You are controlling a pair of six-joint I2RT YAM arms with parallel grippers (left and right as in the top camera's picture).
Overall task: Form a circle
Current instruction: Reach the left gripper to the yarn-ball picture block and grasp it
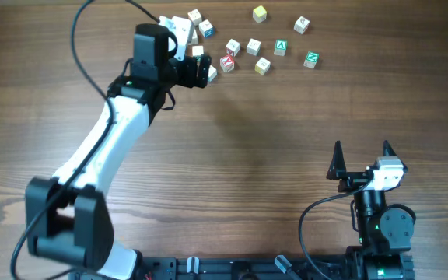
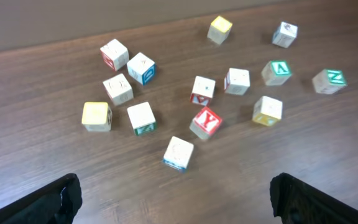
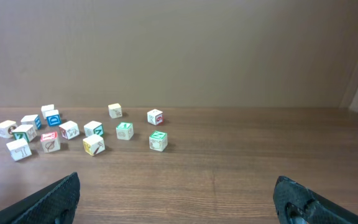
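The task is judged to be barely begun: no closed circle is seen, and the letter cubes (image 2: 237, 81) are scattered irregularly across the far part of the counter (image 1: 232, 155). The nearest thing to a ring is a five-cube clump (image 2: 117, 88) at the left of the left wrist view. It is made up of a red-marked cube, a blue-marked one, a plain one, a yellowish one and a green-marked one, but they are unevenly spaced with gaps between them. Its cubes would have to be drawn together and evened out, so almost all of the work is thought to remain. The left fingers (image 2: 58, 202) are held wide apart just short of the scatter, with nothing between them and no cube touched as far as can be told. The right fingers (image 1: 337, 165) are likewise spread and empty, well apart from the cubes at the near right of the counter. As for writing, a red Y is read on one cube (image 2: 205, 119), a green Z on another (image 2: 328, 79), and a green A on a third (image 1: 281, 47). The other letters are too small or too turned to be made out, and no brand is seen.
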